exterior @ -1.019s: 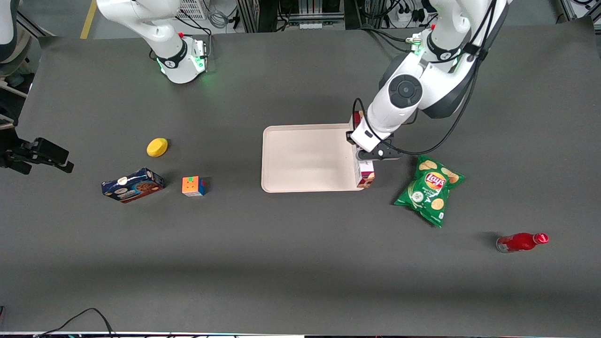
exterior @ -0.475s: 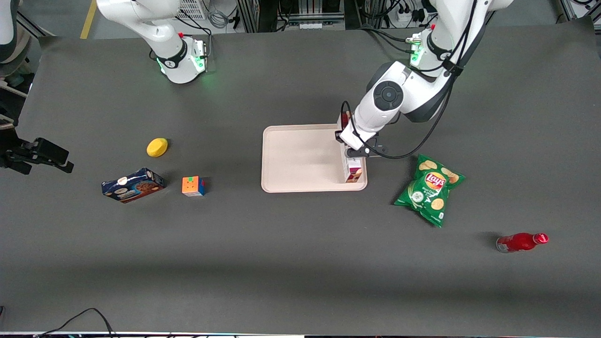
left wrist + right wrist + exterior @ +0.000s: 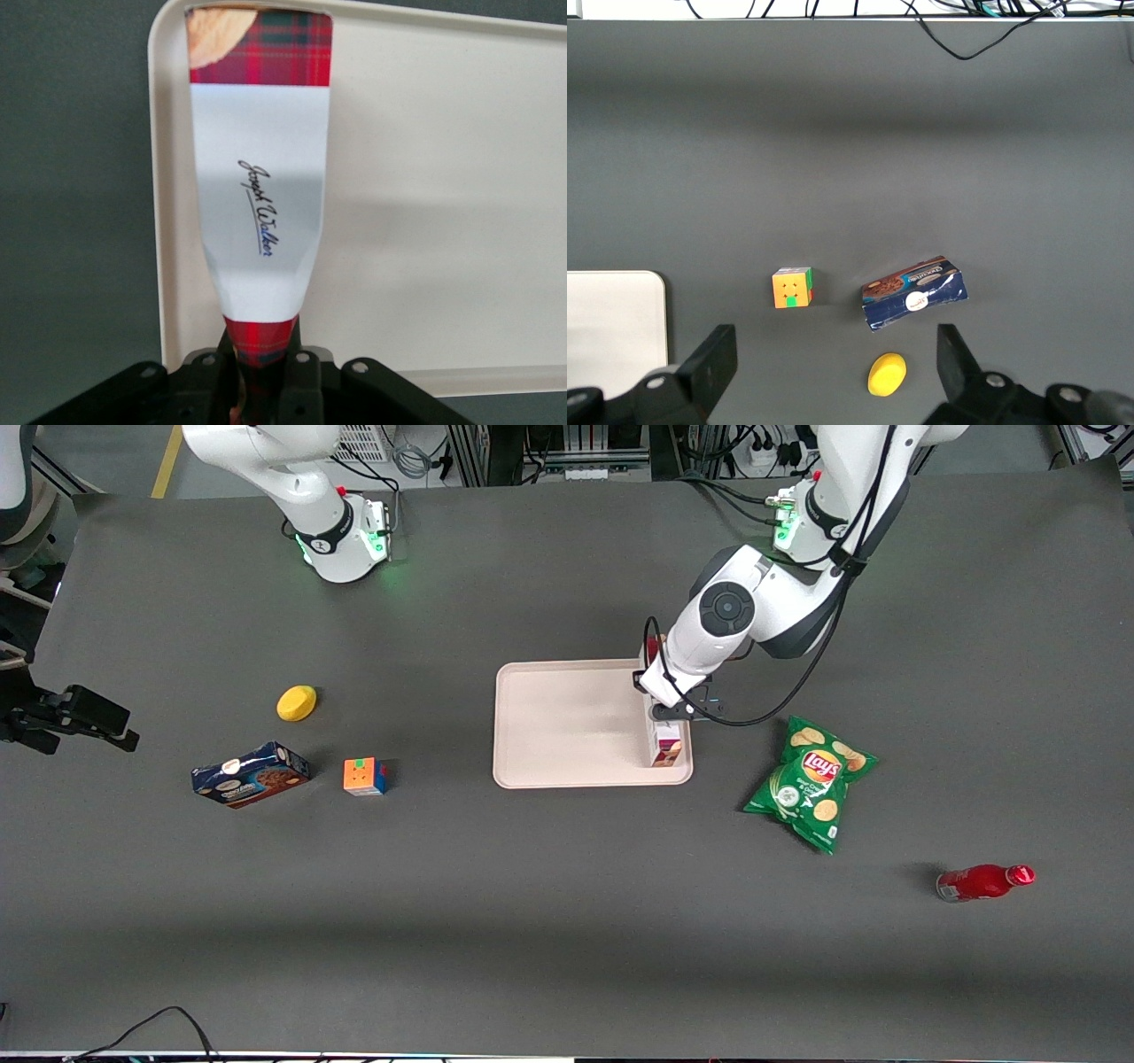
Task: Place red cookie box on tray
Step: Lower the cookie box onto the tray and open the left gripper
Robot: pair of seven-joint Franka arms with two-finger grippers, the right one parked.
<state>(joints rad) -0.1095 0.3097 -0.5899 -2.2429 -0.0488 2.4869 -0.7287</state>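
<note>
Red plaid cardboard is being gripped near its middle: the red cookie box (image 3: 260, 195) is being held by the gripper (image 3: 264, 376), whose fingers (image 3: 299, 372) are being pressed against its two narrow sides, so the claw is clenched on the box. A white label patch with a dark signature is being shown on the face of the box toward the wrist camera, and a cookie picture is being shown at the end away from the gripper.

In the front view, the red cookie box (image 3: 665, 742) is being positioned over the tray (image 3: 567, 722), inside the rim at the end of the tray toward the working arm. Its long axis is being kept parallel to that short edge, with one end close to the tray corner nearest the front camera. Whether the box is resting on the tray floor or being held just above it cannot be told. The gripper (image 3: 666, 710) is being partly hidden by the arm.

A green chip bag (image 3: 811, 782) is lying on the table near the tray, toward the working arm's end, and a red bottle (image 3: 983, 882) is lying on its side nearer the front camera. Toward the parked arm's end, an orange puzzle cube (image 3: 364, 776), a dark blue cookie box (image 3: 250, 774) and a yellow object (image 3: 296, 702) are lying well apart from the tray.
</note>
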